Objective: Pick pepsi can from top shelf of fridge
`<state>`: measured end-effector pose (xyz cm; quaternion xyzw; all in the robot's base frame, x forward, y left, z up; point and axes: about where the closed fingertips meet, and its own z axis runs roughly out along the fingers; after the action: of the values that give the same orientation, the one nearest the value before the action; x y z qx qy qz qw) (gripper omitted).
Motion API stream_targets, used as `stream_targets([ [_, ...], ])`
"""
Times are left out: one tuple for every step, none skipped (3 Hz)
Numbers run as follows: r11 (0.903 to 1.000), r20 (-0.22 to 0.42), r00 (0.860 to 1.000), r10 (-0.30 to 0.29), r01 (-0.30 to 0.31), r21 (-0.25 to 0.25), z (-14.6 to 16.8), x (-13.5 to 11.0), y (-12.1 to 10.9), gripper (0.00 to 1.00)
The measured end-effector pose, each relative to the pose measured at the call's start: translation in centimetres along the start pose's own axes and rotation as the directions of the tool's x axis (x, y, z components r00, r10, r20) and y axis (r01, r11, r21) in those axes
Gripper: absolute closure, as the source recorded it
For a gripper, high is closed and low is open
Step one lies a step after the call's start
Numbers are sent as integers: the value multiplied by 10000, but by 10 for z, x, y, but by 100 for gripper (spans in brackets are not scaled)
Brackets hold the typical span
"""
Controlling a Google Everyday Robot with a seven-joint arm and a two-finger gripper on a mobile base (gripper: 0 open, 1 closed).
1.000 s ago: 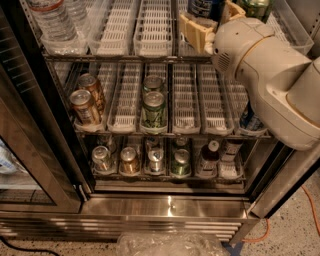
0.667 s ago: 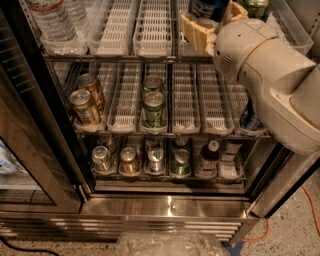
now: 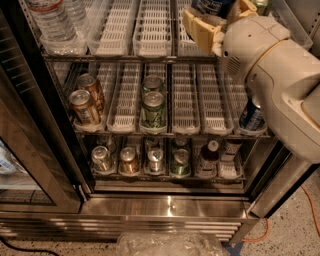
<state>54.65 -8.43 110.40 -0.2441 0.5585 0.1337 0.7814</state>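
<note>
Hand [image 3: 220, 17] at one o'clock, inside the fridge [image 3: 170, 206], positioned around the pepsi can [image 3: 208, 5] at the top shelf [image 3: 153, 30]. Cannot tell whether it is clamped. Reach judged complete; confirmed grip, lift and withdrawal outstanding.

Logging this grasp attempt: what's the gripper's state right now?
Gripper: up at the top shelf, right at the pepsi can; whether it is open, closed or holding the can cannot be told.
</note>
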Motion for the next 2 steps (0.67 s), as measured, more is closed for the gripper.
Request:
stream_targets([
  [9999, -26, 10000, 4, -4, -165, -11, -5, 7, 100],
  [9976, -360, 9993, 122, -146, -671, -21, 1, 23, 100],
])
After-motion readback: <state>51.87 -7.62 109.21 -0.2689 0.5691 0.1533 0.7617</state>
